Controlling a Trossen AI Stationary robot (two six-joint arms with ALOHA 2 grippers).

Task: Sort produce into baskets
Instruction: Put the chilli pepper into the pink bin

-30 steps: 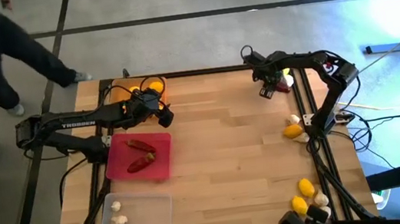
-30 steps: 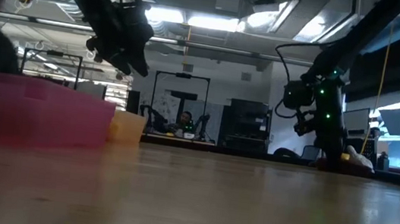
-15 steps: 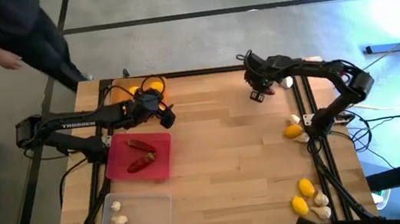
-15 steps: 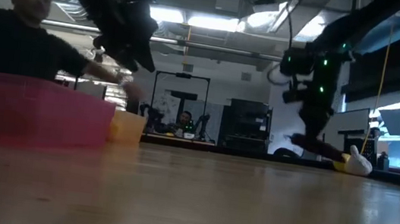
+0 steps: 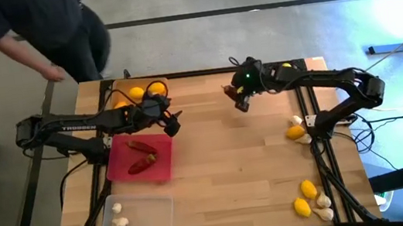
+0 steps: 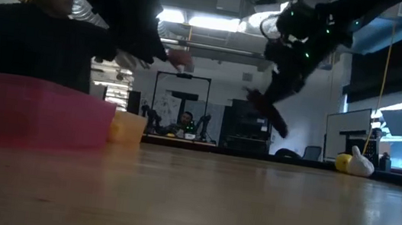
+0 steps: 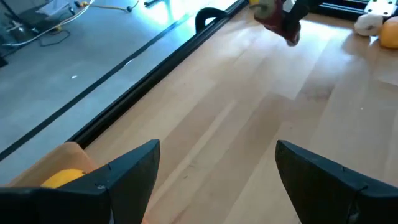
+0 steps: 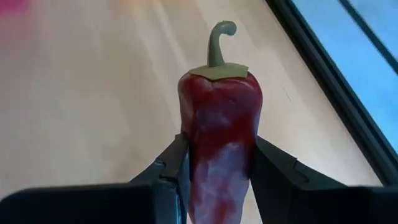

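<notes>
1. Leftmost, a person (image 5: 34, 26) in dark clothes stands beyond the far left corner of the tabletop (image 5: 225, 172), one hand reaching toward it.
2. Along the left side sit three trays: an orange tray (image 5: 122, 90) at the far edge with yellow fruits (image 5: 135, 94), a red tray (image 5: 162, 159) holding two red peppers (image 5: 142, 156), and a clear tray (image 5: 153, 221) nearest, with two garlic bulbs (image 5: 119, 216).
3. Above the far right corner of the red tray hangs the left hand (image 5: 172, 124), fingers (image 7: 124, 177) spread wide, holding nothing.
4. Right of centre, near the far edge, the right hand (image 5: 240, 96) is raised above the wood, pinching a red pepper (image 8: 219, 134) with its green stem pointing away from the wrist.
5. Along the right edge lie more yellow fruits (image 5: 295, 132) and garlic, some mid-way and some at the near corner (image 5: 306, 197).
</notes>
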